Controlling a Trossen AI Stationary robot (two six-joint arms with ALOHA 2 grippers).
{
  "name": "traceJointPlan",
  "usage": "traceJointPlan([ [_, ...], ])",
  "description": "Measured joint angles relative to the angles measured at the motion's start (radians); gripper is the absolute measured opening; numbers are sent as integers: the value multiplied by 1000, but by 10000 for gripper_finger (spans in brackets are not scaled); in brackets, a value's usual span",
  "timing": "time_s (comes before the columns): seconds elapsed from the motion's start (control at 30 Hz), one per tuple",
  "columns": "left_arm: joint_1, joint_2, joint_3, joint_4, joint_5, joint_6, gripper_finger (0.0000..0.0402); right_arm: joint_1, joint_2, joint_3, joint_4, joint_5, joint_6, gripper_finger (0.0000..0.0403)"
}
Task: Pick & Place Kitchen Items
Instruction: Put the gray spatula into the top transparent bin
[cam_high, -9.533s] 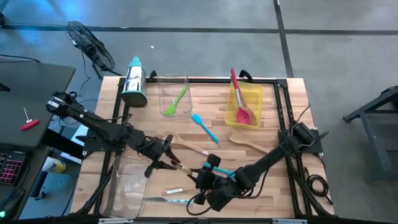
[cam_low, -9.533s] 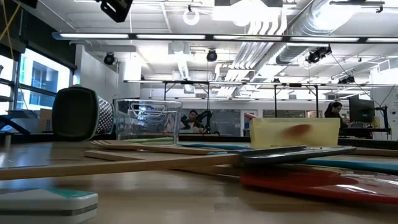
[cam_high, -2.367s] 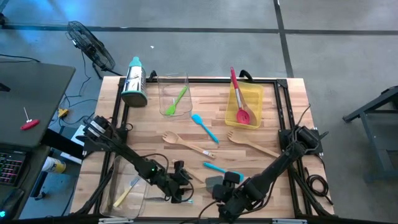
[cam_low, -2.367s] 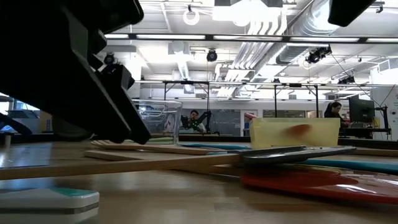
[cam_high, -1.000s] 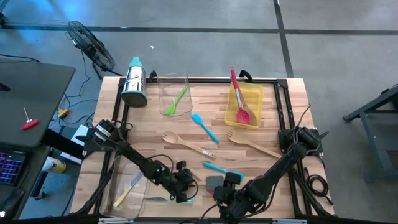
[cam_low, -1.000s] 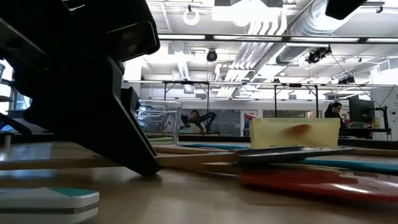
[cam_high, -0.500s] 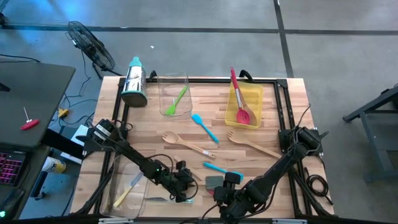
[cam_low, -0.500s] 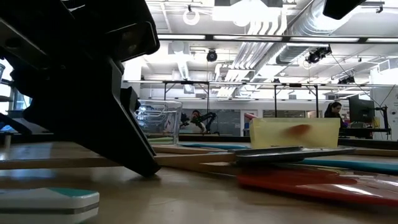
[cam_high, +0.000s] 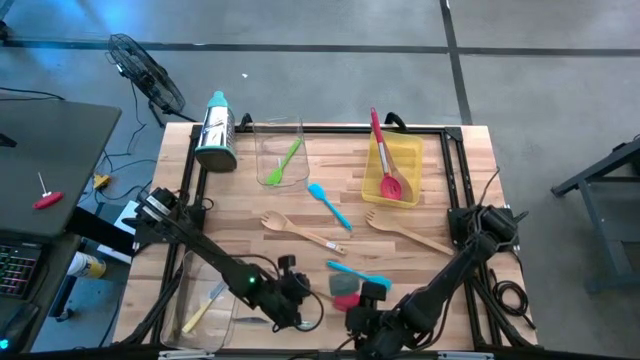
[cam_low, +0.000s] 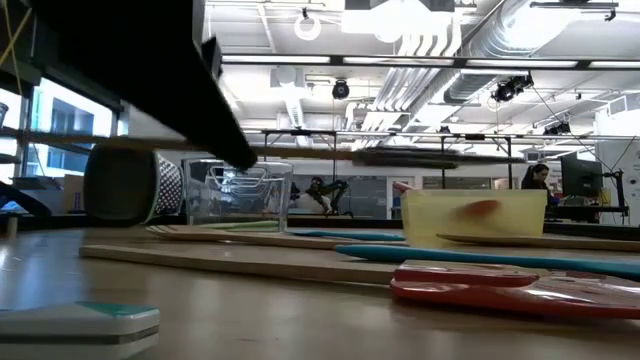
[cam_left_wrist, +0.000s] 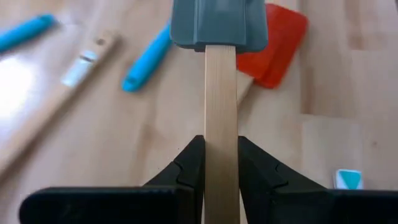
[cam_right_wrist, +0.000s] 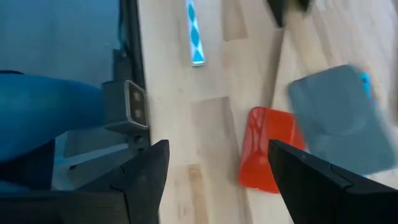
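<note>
The left claw (cam_left_wrist: 221, 163) is clenched on the wooden handle of the grey spatula (cam_left_wrist: 219, 25), lifted clear of the worktop (cam_high: 420, 190) near its front edge. The spatula's long axis runs straight out ahead of the claw, grey blade at the far end, above the red spatula (cam_left_wrist: 273, 43). The clear bin (cam_high: 205, 300) holding a wooden utensil lies just to the left arm's outer side, probably where it goes. The right claw (cam_right_wrist: 214, 180) hangs released close by.

Steel grater (cam_high: 215, 132), clear bin (cam_high: 278, 150), yellow bin (cam_high: 392, 168) along the table's (cam_high: 440, 215) far side.
</note>
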Motion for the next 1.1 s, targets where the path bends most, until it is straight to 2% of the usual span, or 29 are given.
traceJointPlan([
  [0.2, 0, -1, 168, -329, -78, -14, 60, 32, 0, 0, 69, 64, -39, 265],
  [0.43, 0, -2, 388, -810, -188, -88, 60, 71, 0, 0, 201, 112, -148, 265],
  [0.67, 20, -2, 548, -1249, -290, -205, 60, 98, 0, 0, 270, 185, -117, 265],
  [0.93, 145, -74, 547, -1239, -296, -14, 60, 128, 2, -3, 292, 287, 30, 265],
  [1.1, 284, -136, 536, -1242, -328, 65, 60, 144, 23, -3, 341, 334, 113, 265],
])
